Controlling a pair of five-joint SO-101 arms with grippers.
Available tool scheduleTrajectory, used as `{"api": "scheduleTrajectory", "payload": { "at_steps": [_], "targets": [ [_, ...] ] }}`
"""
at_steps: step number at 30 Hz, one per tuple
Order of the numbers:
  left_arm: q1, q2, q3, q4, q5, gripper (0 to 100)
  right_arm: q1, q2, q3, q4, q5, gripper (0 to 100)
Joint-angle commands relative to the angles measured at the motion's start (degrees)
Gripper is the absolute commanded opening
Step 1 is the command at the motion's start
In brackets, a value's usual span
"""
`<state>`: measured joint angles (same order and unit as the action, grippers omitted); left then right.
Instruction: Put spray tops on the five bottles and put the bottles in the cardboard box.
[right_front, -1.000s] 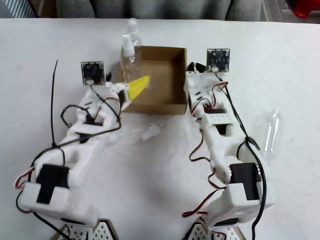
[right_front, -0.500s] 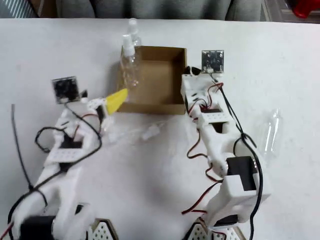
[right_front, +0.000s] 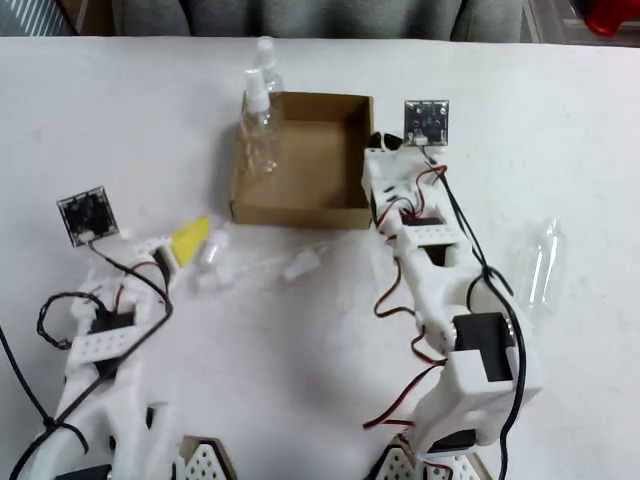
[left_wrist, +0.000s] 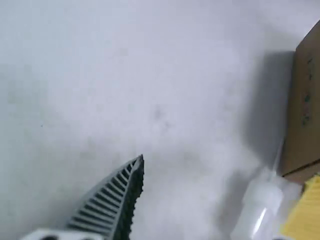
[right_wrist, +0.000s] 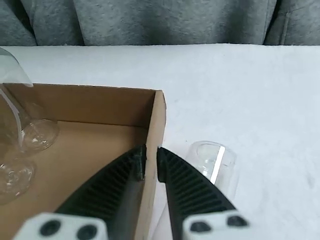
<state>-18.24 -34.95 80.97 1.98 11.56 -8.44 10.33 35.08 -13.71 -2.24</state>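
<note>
On the bench (right_front: 120, 120), one cardboard box (right_front: 300, 208) is pinched by its right wall in the right gripper (right_wrist: 151, 159). The card is judged thin and light, so the box should slide easily. Five bottles (right_front: 258, 135) are counted: two upright at the box's far left corner and three lying on the bench. They are judged light, slippery and crushable, best taken at mid-body. The left gripper (left_wrist: 225, 172) is spread over bare bench, left of the lying bottle (right_front: 255, 270) before the box. Two spray tops (right_front: 256, 98) are counted as fitted.
</note>
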Motion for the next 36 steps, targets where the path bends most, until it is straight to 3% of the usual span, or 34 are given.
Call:
{"api": "scheduleTrajectory", "payload": {
  "at_steps": [1,6,14,17,24,27,36],
  "targets": [
    [1.45,-1.71,-0.18,-0.18,0.00,44,1.36,-1.01,-2.99,-1.01,0.18,1.5],
    [1.45,-1.63,0.09,-0.18,-4.13,44,1.98,-6.02,-3.43,6.37,0.18,1.5],
    [1.19,-1.54,0.18,-0.18,-4.66,44,5.14,-19.47,-9.76,36.62,0.70,1.5],
    [1.45,-1.54,0.18,-0.18,-4.75,41,6.55,-22.73,-12.13,47.52,7.12,1.5],
    [1.45,-1.54,-0.18,-0.26,-5.19,17,6.37,-26.68,-13.45,65.54,22.95,1.5],
    [2.07,-1.54,0.00,-0.26,-8.62,13,6.37,-26.68,-13.45,70.46,29.45,2.2],
    [3.03,-1.54,0.09,-0.26,-9.85,12,6.46,-26.15,-13.27,76.97,42.46,29.2]
  ]
}}
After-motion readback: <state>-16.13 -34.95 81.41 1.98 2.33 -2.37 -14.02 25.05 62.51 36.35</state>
